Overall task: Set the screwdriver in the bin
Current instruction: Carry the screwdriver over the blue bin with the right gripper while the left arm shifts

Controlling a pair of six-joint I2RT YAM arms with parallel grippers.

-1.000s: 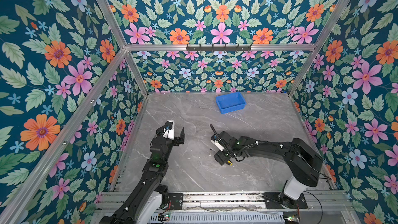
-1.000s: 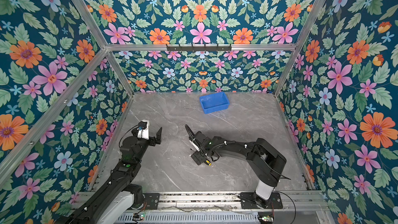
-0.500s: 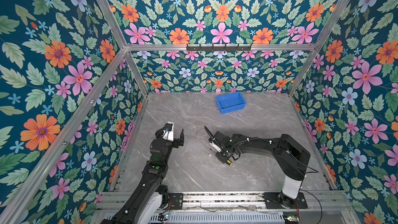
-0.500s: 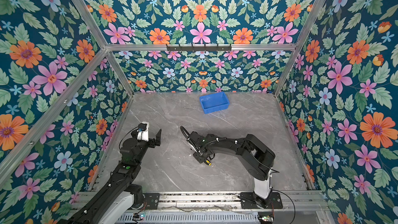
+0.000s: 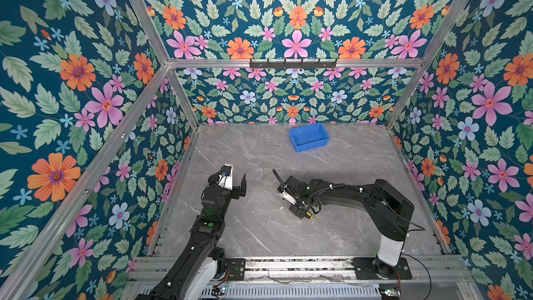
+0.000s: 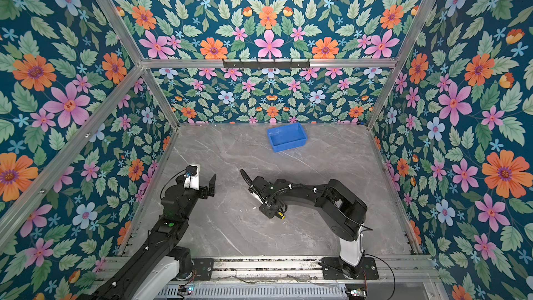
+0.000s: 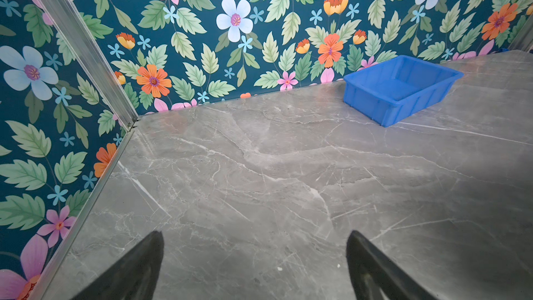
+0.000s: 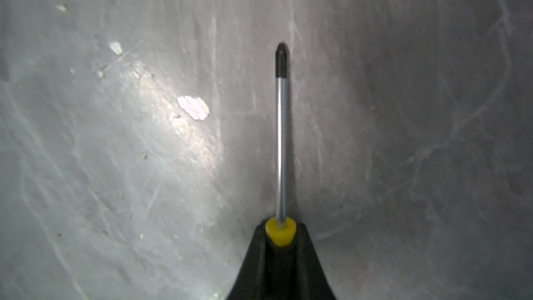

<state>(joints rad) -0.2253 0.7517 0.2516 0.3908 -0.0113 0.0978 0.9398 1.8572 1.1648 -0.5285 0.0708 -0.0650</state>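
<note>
The screwdriver [image 8: 280, 145] sticks out from between the jaws of my right gripper [image 8: 280, 235], which is shut on its black and yellow handle. Its thin metal shaft with a dark tip runs close over the grey table. In both top views the right gripper [image 5: 302, 212] [image 6: 272, 212] is low at the table's middle front, and only a yellow bit of the handle [image 5: 310, 216] shows beside it. The blue bin [image 5: 310, 146] [image 6: 288, 147] [image 7: 366, 102] stands empty at the back. My left gripper [image 5: 232, 179] [image 7: 255, 236] hangs open at the left, holding nothing.
Flowered walls with aluminium posts close in the grey marble table [image 5: 259, 226] on three sides. Small white flecks [image 8: 193, 107] lie on the table beside the screwdriver's shaft. A black hook rail [image 5: 292, 63] hangs on the back wall.
My right gripper has slid a little to the left and its jaws have closed on the screwdriver's handle. The left arm has stayed about where it was.
</note>
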